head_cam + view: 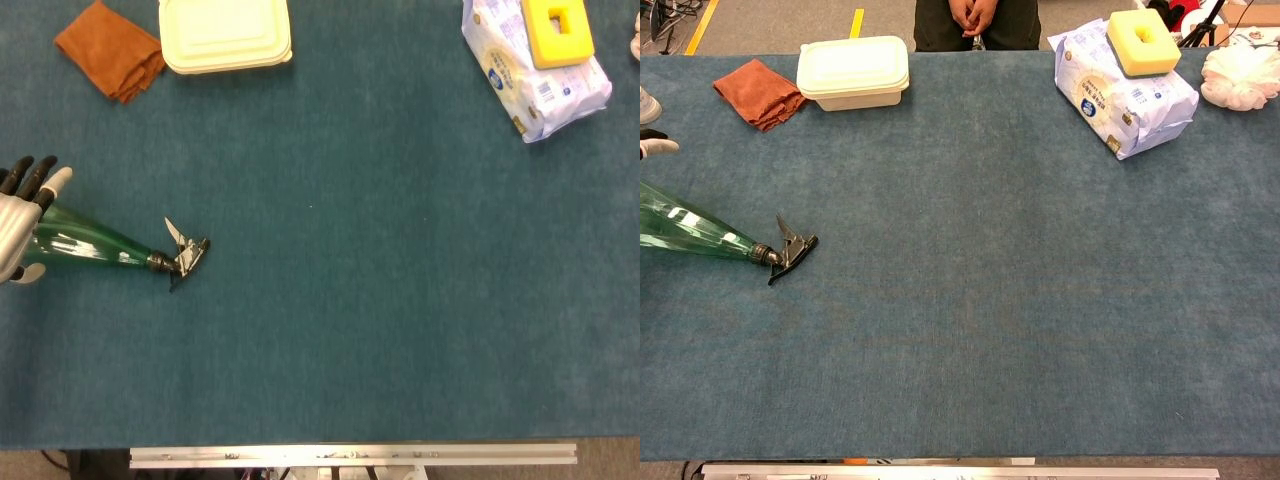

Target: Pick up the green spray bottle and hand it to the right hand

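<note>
The green spray bottle [90,241] lies flat at the table's [380,300] nine o'clock edge, black nozzle [183,253] toward three o'clock. The left hand [20,215] sits over its wide end, fingers spread, grip not discernible. Orange cloth [108,48] lies at eleven o'clock.
</note>
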Available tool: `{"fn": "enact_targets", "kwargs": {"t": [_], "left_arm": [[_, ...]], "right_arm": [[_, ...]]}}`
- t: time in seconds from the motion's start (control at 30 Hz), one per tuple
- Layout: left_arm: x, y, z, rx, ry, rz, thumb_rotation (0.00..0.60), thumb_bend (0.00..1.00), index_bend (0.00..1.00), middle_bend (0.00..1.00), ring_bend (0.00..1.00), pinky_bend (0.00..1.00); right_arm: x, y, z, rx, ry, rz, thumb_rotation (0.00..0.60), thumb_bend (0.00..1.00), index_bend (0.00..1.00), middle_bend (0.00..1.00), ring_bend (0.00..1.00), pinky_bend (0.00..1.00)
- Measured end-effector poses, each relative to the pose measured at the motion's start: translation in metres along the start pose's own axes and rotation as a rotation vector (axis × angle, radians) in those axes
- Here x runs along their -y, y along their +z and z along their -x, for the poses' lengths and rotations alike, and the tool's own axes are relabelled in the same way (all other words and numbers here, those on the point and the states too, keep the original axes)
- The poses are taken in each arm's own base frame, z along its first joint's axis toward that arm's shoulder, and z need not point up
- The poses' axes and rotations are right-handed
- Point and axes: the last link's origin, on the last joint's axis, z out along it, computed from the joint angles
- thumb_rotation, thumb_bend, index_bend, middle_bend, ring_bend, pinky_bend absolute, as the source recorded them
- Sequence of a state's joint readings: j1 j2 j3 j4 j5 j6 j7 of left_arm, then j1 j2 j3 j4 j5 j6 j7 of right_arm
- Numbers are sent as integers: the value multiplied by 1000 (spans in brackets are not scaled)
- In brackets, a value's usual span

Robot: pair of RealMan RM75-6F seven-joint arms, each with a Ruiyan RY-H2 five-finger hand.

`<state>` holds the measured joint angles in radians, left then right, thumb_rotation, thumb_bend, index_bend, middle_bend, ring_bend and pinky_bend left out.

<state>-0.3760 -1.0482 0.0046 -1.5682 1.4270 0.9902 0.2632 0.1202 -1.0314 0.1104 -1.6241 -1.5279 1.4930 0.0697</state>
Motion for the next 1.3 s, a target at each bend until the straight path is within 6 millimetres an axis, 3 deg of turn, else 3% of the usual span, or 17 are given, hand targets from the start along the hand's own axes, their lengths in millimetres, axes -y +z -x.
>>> {"fn": "enact_targets", "kwargs": {"t": [0.63, 0.83, 0.97, 1.13, 1.3], "left_arm": [[6, 26, 24, 87, 129, -7, 600, 136, 8, 11, 0, 155], [7, 34, 31, 95, 181, -9, 600, 136, 103, 56, 14, 166], [7, 38, 36, 107, 203, -11, 600, 139, 179, 152, 101, 252], [5, 41, 38, 91, 194, 4, 600, 226, 319, 333, 283, 453], [2, 43, 35, 58, 134, 30, 600, 267, 387, 420, 377, 533]], "right_arm": [[1, -2, 4, 16, 4, 11, 600, 275, 158, 312, 306, 287], [0, -3, 4, 24, 6, 14, 600, 275, 158, 312, 306, 287], [-1, -3, 5, 27, 9, 16, 600, 276, 158, 312, 306, 287], [0, -2, 6, 30, 12, 11, 600, 275, 158, 312, 306, 287], [1, 0, 8, 35, 19, 3, 600, 275, 158, 312, 306, 287]]}}
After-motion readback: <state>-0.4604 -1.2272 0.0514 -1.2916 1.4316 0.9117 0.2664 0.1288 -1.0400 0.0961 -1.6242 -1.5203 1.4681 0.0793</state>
